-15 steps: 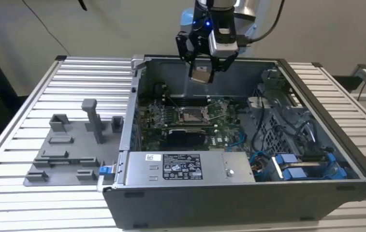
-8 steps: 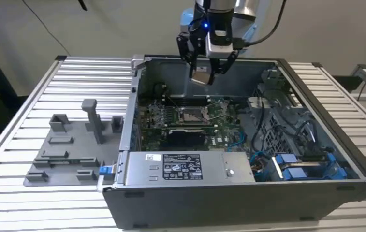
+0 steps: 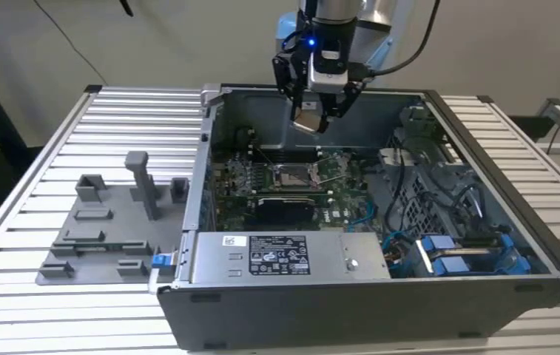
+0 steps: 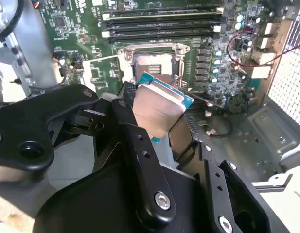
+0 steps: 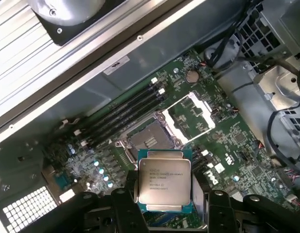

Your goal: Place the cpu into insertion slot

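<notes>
While black claw (image 5: 165, 206) clamps flat silvery cpu (image 5: 164, 182), metal-framed square insertion slot (image 5: 149, 140) lies below.

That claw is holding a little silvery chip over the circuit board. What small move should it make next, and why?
Likely a slow move down toward the square metal-framed socket, I'd judge. The black claw is shut on the small flat silvery square chip, which hangs well above the green board, and the socket's dark centre lies open and bare.

The matte black gripper (image 3: 311, 118) has flat fingers (image 4: 140, 155) dotted with hex screws (image 4: 162, 200). The silver-grey arm (image 3: 337, 11) bears pale blue caps (image 3: 287, 26), a blue light (image 3: 311, 42), a black cable (image 3: 421, 44).
</notes>
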`<state>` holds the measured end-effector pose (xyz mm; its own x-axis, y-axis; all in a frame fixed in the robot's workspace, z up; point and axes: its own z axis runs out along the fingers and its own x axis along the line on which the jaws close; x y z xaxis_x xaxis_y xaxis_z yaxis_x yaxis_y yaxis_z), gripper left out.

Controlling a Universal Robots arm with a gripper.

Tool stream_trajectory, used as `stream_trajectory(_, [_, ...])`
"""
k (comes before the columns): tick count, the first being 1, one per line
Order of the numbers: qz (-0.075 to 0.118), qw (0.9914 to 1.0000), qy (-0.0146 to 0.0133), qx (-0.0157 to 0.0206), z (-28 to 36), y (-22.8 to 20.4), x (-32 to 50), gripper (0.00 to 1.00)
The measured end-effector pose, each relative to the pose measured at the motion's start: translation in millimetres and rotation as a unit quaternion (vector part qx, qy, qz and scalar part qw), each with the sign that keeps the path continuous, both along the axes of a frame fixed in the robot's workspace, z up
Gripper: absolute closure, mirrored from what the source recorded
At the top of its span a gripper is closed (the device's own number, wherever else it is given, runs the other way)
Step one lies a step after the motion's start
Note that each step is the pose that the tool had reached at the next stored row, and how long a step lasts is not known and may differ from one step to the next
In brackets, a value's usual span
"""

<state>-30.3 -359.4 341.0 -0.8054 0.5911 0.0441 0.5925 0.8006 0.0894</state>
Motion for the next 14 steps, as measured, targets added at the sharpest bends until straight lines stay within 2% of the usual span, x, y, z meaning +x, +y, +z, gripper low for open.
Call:
stream_trajectory(4, [-0.023,0.99974,0.0,0.0,-2.6,0.1,0.0,0.46])
stream_trajectory(7, [-0.04,0.99919,0.0001,0.0,-4.8,0.2,0.0,0.46])
stream_trajectory(11, [-0.065,0.99791,0.0003,0.0,-7.9,0.2,0.0,0.46])
stream_trajectory(14, [-0.083,0.99653,0.0004,0.0,-10.4,0.2,0.0,0.46])
